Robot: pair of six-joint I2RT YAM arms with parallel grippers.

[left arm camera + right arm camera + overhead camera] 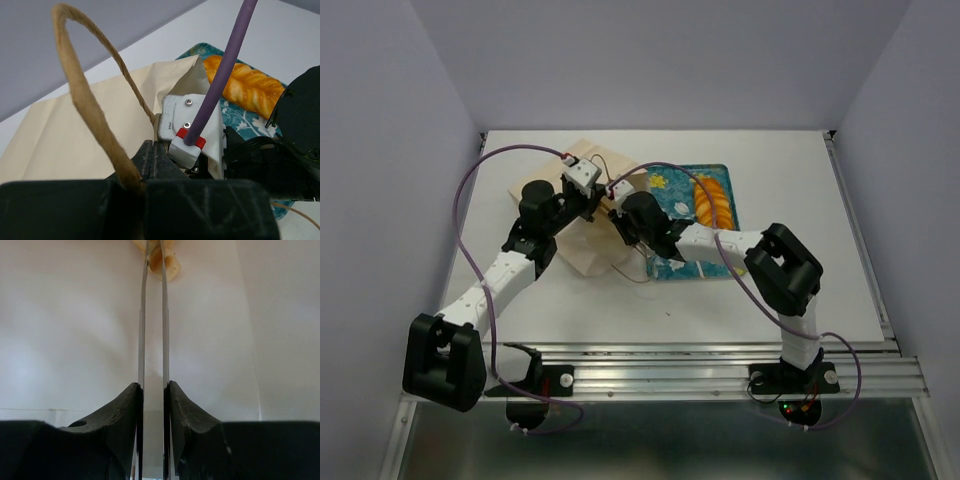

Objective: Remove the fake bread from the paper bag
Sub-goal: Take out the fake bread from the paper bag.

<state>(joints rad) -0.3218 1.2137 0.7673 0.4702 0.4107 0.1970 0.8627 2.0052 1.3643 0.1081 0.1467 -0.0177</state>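
Where paper bag walls hem it, right pincer's tongs touch bread.

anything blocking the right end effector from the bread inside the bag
Nothing visible does. The right end effector is inside the paper bag, and the bread piece sits right at the tips of the tongs it holds, with only bare bag wall around them.

The top camera sits above and behind the arm bases, facing down and forward over the whole table. The left wrist camera is very close to the paper bag, looking across it to the tray; the top view shares both. The right wrist camera, closest of all, seems to look inside the bag, with pale paper filling its view.
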